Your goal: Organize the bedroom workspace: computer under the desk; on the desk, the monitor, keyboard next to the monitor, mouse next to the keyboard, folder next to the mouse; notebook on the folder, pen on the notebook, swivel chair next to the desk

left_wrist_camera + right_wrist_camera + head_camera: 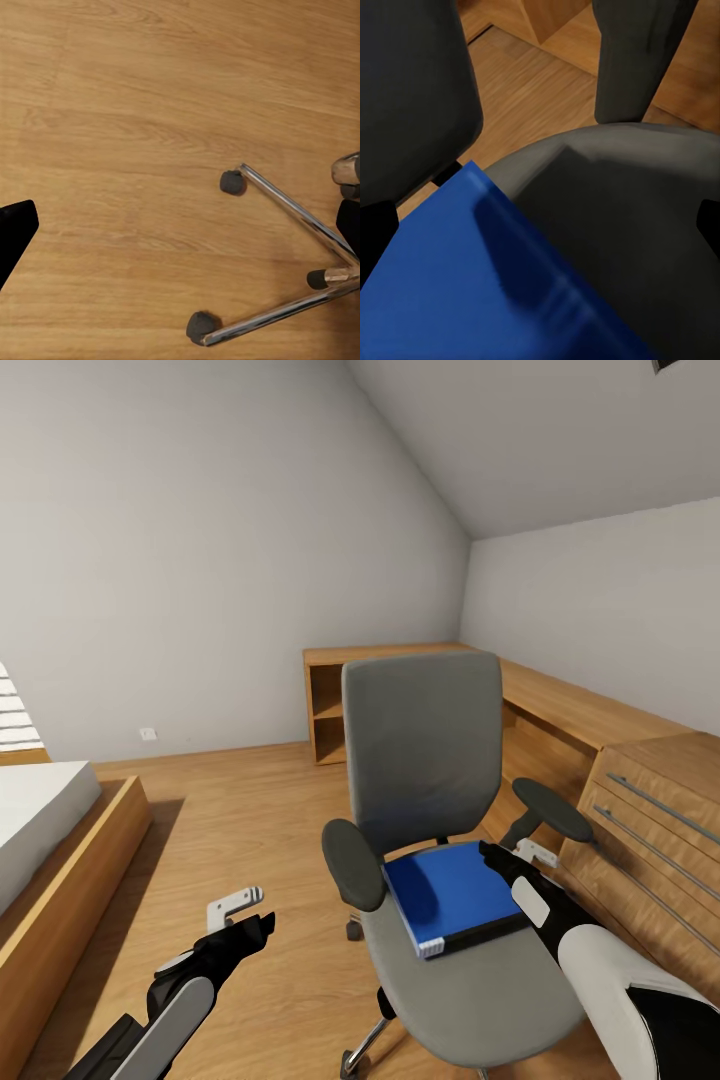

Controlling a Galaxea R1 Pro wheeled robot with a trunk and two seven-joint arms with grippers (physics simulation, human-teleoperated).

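**Reaching for the folder on the chair**

The left gripper [245,908] hangs open and empty over the plank floor [250,810]. The right gripper [497,854] hovers at the blue folder [455,895] on the swivel chair [430,760] seat; I cannot tell how wide its jaws stand. It should straddle the folder's near edge squarely. Oak drawers [650,830] flank the attic room.

Colours: chair, folder, floor

Swivel chair [430,760]: grey upholstery, black armrests, chrome base. Folder [450,890]: bright blue, white page edges. Floor [250,810]: light wood-grain planks.
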